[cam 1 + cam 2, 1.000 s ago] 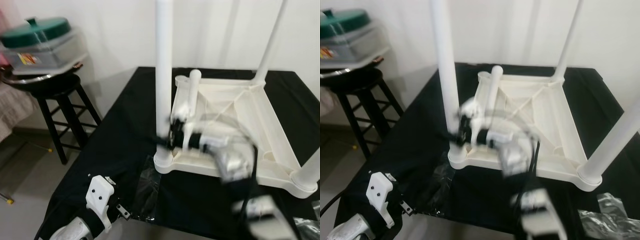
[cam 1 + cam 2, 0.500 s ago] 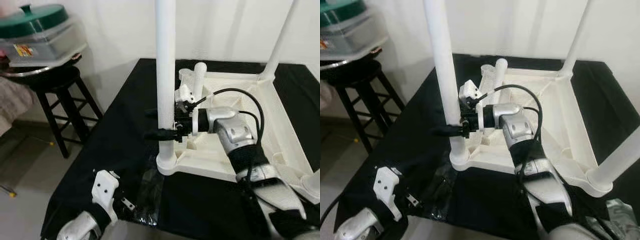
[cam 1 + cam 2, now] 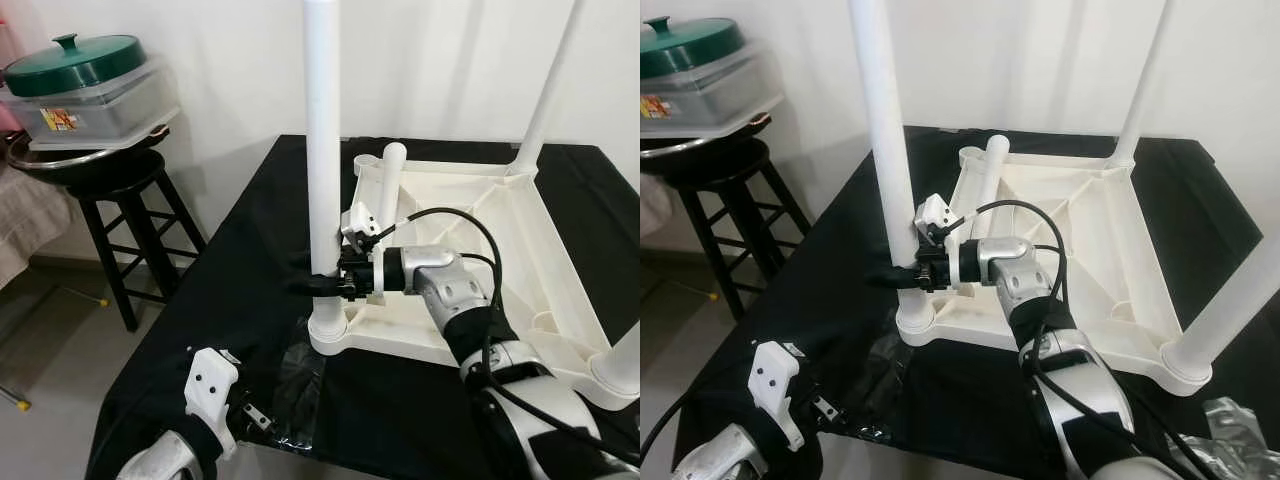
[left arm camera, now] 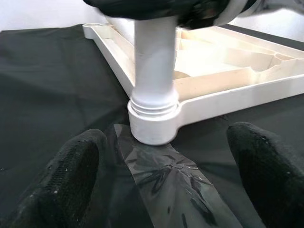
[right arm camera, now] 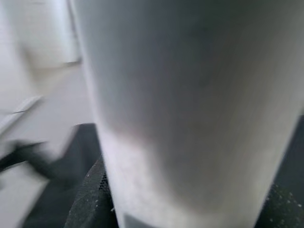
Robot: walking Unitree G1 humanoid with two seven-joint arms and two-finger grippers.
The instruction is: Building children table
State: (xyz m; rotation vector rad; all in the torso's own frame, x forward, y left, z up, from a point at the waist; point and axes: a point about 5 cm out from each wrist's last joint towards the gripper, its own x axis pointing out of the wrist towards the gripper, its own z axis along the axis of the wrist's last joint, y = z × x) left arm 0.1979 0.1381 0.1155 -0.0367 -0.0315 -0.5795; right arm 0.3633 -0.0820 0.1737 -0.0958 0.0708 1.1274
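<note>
Currently right gripper (image 3: 322,273) is clamped round the near white leg (image 3: 324,150), fingers either side of it just above its corner socket. Leg stands upright in the upturned white children's table (image 3: 480,250), which lies on the black tabletop (image 3: 240,260). Left gripper (image 4: 161,175) sits low, fingers spread apart, holding nothing, facing that socket, clear plastic wrap (image 4: 175,185) between them.

- A plain white wall (image 3: 200,60) stands behind.
- A black wooden stool (image 3: 125,200) sits at the left, bearing a clear plastic container with a green lid (image 3: 85,85).
- A grey floor (image 3: 50,350) lies below.
- A black cloth-covered table (image 3: 245,260) fills the middle.
</note>
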